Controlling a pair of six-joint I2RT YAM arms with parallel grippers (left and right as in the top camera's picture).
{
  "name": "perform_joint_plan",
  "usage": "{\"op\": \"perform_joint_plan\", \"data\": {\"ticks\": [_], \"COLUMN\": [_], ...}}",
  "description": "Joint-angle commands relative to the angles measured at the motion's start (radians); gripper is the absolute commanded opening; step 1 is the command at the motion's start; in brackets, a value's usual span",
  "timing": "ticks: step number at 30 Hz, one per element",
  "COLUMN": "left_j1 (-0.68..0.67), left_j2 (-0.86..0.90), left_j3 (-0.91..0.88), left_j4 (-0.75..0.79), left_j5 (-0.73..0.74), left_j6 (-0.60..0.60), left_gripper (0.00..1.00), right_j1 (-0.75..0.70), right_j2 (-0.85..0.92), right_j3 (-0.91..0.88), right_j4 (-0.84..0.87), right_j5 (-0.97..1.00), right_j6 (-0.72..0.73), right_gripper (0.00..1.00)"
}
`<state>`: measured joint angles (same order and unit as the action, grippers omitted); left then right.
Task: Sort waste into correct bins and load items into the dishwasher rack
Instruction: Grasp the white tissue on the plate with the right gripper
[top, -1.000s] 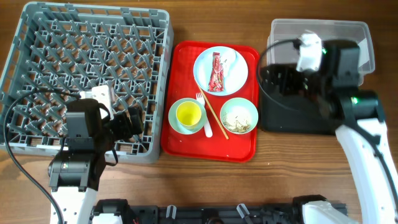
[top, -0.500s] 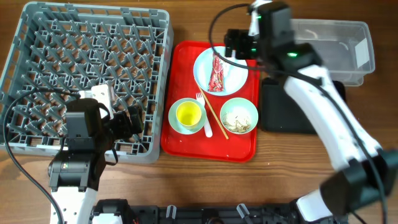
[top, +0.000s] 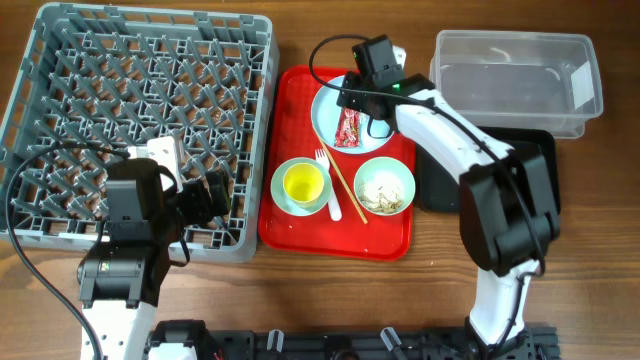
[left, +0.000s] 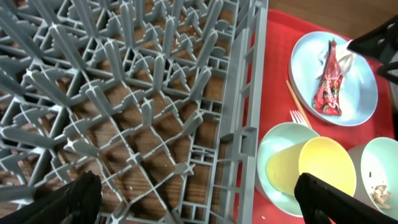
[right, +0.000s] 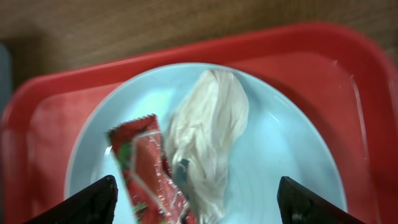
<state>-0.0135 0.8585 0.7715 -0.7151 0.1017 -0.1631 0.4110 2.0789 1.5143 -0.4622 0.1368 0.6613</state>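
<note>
The grey dishwasher rack (top: 140, 120) fills the left. On the red serving tray (top: 290, 225) a mint plate (top: 325, 115) holds the red wrapper (top: 347, 128). The white tissue (right: 208, 134) lies beside the wrapper (right: 146, 174) on the plate (right: 292, 155). My right gripper (top: 374, 112) (right: 198, 205) hovers open just above them, holding nothing. A mint bowl (top: 286, 200) holds the yellow cup (top: 303, 184). Another bowl (top: 384, 187) holds rice scraps. Fork (top: 322, 162) and chopstick (top: 348, 190) lie between. My left gripper (top: 212, 195) (left: 196, 202) is open over the rack's near right corner (left: 242, 143).
The clear tub (top: 515, 80) stands at the back right. The black tray (top: 535, 165) lies in front of it, partly under my right arm. The red tray sits tight between the rack and the black tray.
My right arm has swung left from over the black tray and tub to above the plate. The left arm has not moved.
</note>
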Motion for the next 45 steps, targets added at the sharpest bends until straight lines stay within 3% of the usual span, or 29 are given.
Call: {"op": "perform_joint_plan", "data": {"ticks": [1,7,21,36,39,45], "left_j1": [0.005,0.005,0.005,0.005,0.005,0.005], "left_j2": [0.000,0.000,0.000,0.000,0.000,0.000], "left_j3": [0.018,0.018,0.018,0.018,0.018,0.018], "left_j4": [-0.008,-0.013,-0.013,-0.012,-0.012,-0.012], "left_j5": [-0.002,-0.002,-0.002,-0.002,-0.002,-0.002], "left_j6": [-0.009,-0.009,-0.009,-0.009,-0.009,-0.009], "left_gripper": [1.00,1.00,1.00,1.00,1.00,1.00], "right_j1": [-0.001,-0.001,-0.006,-0.011,-0.020,-0.055], "right_j2": [0.039,0.042,0.080,0.119,0.083,-0.050], "right_j3": [0.013,0.013,0.013,0.009,0.010,0.010], "right_j4": [0.018,0.093,0.089,0.107,0.106,0.079], "right_j5": [0.042,0.044,0.104,0.072,0.063,0.066], "right_j6": [0.116,0.141,0.230,0.222,0.152,-0.003], "right_gripper": [0.81,0.80,0.73,0.39,0.17,0.04]}}
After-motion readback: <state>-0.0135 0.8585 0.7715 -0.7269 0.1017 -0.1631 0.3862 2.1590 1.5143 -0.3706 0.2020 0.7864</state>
